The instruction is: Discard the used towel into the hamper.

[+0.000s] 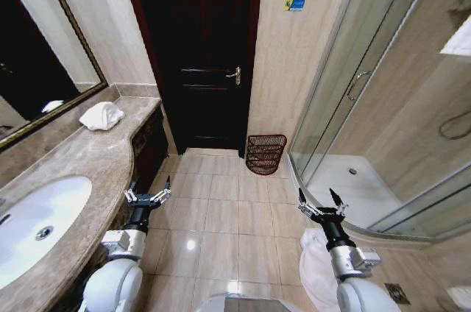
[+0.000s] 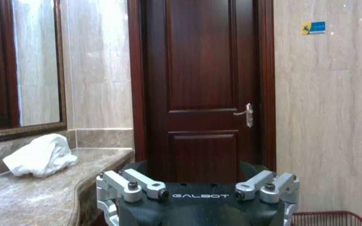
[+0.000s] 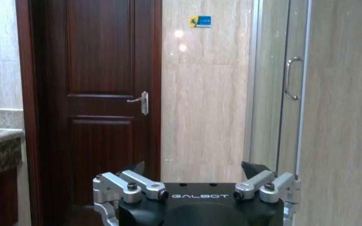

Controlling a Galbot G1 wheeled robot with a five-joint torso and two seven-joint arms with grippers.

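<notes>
The left pincer [image 1: 149, 189] hangs high over the tiled floor [image 1: 221, 216], just beside the near edge of the table [image 1: 88, 161], its two fingers spread wide with nothing between them. The right pincer [image 1: 321, 200] hangs at about the same height to the right, near the curved base of the shower [image 1: 353, 179], also spread wide and empty.

From its own wrist camera the left pincer [image 2: 197, 181] points toward the dark door [image 2: 200, 94], and past it on the left lies the towel [image 2: 41, 155], a crumpled white heap on the table's far end against the wall below the mirror [image 2: 24, 70]. At the lower right edge of that picture only the rim of the hamper [image 2: 325, 217] appears. The head camera shows the whole hamper [image 1: 265, 154], a dark red-brown mesh basket standing on the floor against the far wall, between the door and the shower's glass panel, well apart from the towel [image 1: 101, 115].

The right wrist camera looks past the right pincer [image 3: 195, 175] at the door handle [image 3: 142, 101], a small blue sticker [image 3: 200, 21] high on the wall, and the shower door's handle [image 3: 289, 77]. The head view adds the white sink [image 1: 37, 224] in the near table.
</notes>
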